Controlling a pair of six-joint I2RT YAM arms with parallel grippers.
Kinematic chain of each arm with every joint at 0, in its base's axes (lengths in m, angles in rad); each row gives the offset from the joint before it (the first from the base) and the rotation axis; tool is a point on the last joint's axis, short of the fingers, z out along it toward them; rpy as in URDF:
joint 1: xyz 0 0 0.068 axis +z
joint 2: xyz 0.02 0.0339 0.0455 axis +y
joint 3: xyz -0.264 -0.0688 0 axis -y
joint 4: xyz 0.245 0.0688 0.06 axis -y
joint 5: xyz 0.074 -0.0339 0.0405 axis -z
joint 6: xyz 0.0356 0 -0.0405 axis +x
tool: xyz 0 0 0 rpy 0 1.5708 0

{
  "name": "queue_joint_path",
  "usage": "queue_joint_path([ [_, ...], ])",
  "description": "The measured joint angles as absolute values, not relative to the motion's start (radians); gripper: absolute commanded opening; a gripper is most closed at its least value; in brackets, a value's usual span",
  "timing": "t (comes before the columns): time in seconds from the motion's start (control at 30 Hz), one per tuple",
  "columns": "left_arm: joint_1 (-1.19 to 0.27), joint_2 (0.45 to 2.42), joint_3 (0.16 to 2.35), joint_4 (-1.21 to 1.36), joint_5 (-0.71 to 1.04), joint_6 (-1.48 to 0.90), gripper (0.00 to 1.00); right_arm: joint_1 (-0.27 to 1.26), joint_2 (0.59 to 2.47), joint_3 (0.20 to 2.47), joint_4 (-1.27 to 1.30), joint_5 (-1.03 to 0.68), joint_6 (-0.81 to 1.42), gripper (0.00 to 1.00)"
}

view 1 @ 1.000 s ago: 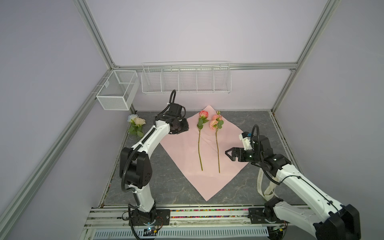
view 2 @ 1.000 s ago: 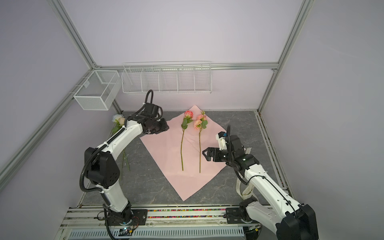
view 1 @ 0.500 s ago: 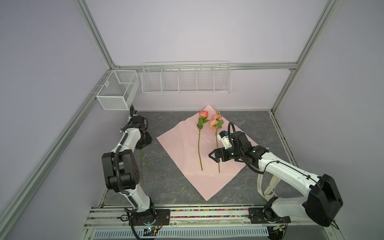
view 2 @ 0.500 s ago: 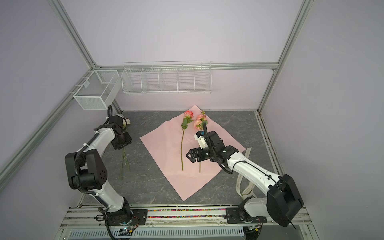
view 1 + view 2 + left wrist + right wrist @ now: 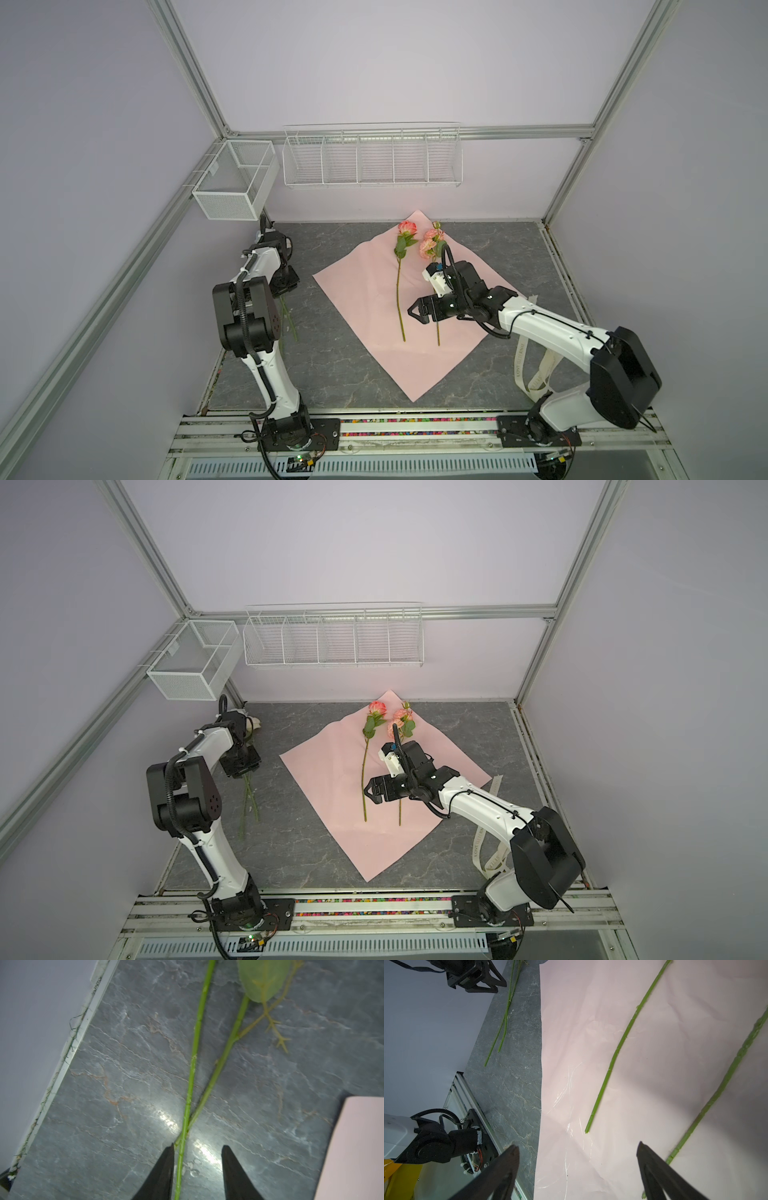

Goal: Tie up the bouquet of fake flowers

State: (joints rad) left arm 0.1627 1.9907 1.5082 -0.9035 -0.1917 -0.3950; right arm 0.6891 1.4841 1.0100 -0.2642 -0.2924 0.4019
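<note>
The left arm bends back toward the left wall, left gripper (image 5: 197,1147) partly open astride one stem of the fake flowers (image 5: 192,1073) on the table (image 5: 332,374). The right arm reaches over the pink paper (image 5: 361,299), right gripper (image 5: 577,1144) wide open and holding nothing, between two more flowers lying there.

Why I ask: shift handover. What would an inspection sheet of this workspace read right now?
Surface: grey marbled tabletop, pink wrapping paper lying flat on it.
Job's things: two flowers side by side on the paper, untied; two more stems crossing on the bare tabletop at the left.
Also for the job: cream lettered ribbon under the right arm.
Grippers: left gripper open, low over the crossed stems, one stem between its jaws, not clamped; right gripper wide open over the paper, holding nothing.
Cables: black cables run along both arms.
Surroundings: wire rack and mesh basket on the walls, nothing seen inside.
</note>
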Motion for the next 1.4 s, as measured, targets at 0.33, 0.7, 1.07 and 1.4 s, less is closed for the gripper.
queue_joint_path([
  [0.33, 0.196, 2.024, 1.501, -0.888, -0.137, -0.38, 0.35, 0.684, 1.509, 1.012, -0.266, -0.292, 0.386, 0.92],
  [0.7, 0.196, 2.031, 1.434, -0.846, -0.091, -0.381, 0.24, 0.678, 1.506, 1.01, -0.268, -0.291, 0.384, 0.92],
  [1.07, 0.112, 1.915, 1.265, -0.786, -0.084, -0.382, 0.03, 0.677, 1.371, 0.962, -0.303, -0.265, 0.384, 0.92],
  [1.4, -0.207, 1.797, 1.114, -0.79, -0.107, -0.503, 0.08, 0.677, 1.182, 0.866, -0.356, -0.219, 0.388, 0.9],
])
